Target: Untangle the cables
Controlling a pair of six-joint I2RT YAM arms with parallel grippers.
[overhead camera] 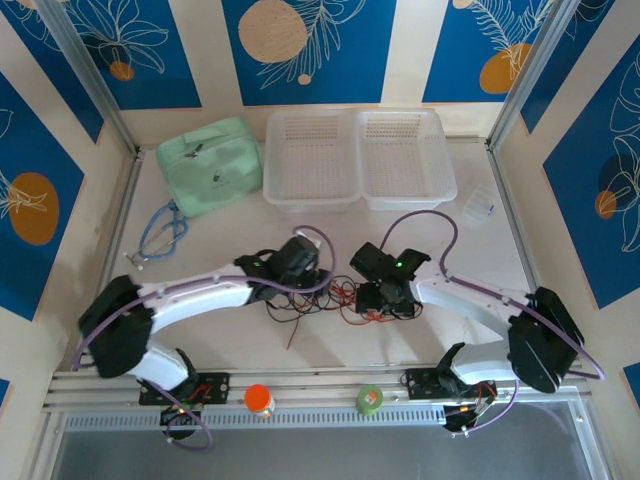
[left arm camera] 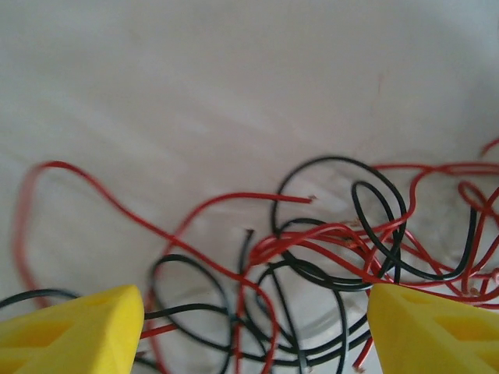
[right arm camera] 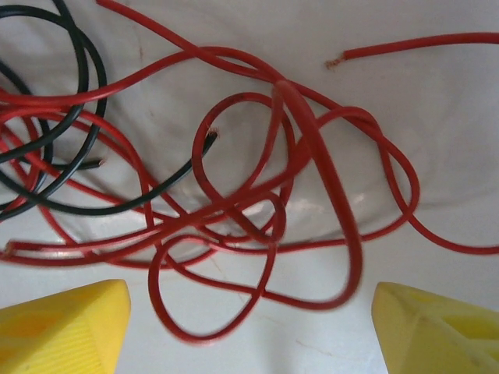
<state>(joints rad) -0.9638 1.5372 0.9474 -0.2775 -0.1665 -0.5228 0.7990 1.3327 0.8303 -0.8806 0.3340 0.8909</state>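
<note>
**Tangled cables (overhead camera: 352, 303) mid-worktop (overhead camera: 230, 335)**

Both arms reach in from left and right. The left fingers (left arm camera: 74, 331) and right fingers (right arm camera: 62, 327) stand wide apart, holding nothing, just above the red and black cables looping over one another.

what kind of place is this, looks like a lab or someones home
Probably a robot test cell, not a home: metal frame rails hold printed blue panels around a white table, where the left arm and right arm stand bolted over tangled cables.
</note>
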